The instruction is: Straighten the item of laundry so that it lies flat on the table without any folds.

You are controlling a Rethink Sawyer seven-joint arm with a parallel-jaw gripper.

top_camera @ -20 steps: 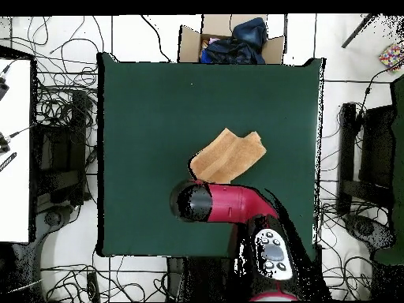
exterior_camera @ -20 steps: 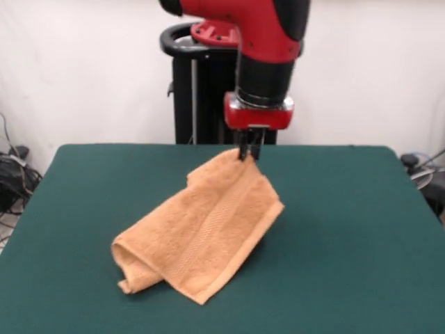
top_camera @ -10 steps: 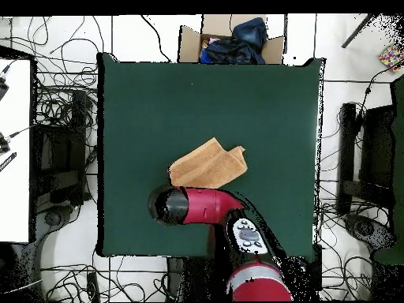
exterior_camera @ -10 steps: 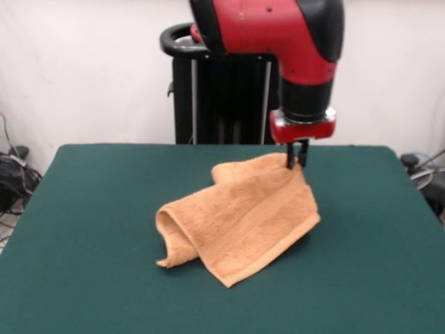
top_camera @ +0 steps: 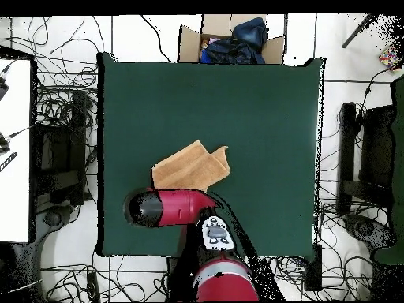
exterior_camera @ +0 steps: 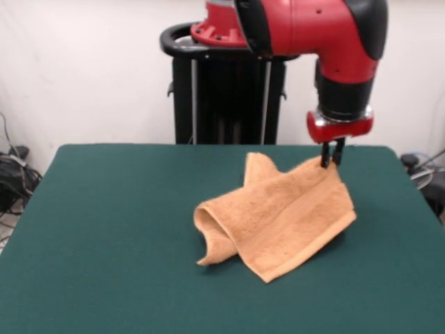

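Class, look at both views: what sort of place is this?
Probably a robotics lab: a red robot arm on a pedestal, a green table holding one towel, and cables across the floor.

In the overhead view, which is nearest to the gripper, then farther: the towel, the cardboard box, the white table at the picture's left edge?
1. Towel, held in the gripper.
2. White table, at the left edge.
3. Cardboard box, beyond the green table's top edge.

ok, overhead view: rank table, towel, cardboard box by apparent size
1. table, by far the largest
2. cardboard box, cut off by the table edge; clearly larger than the towel's visible area
3. towel, partly hidden under the arm
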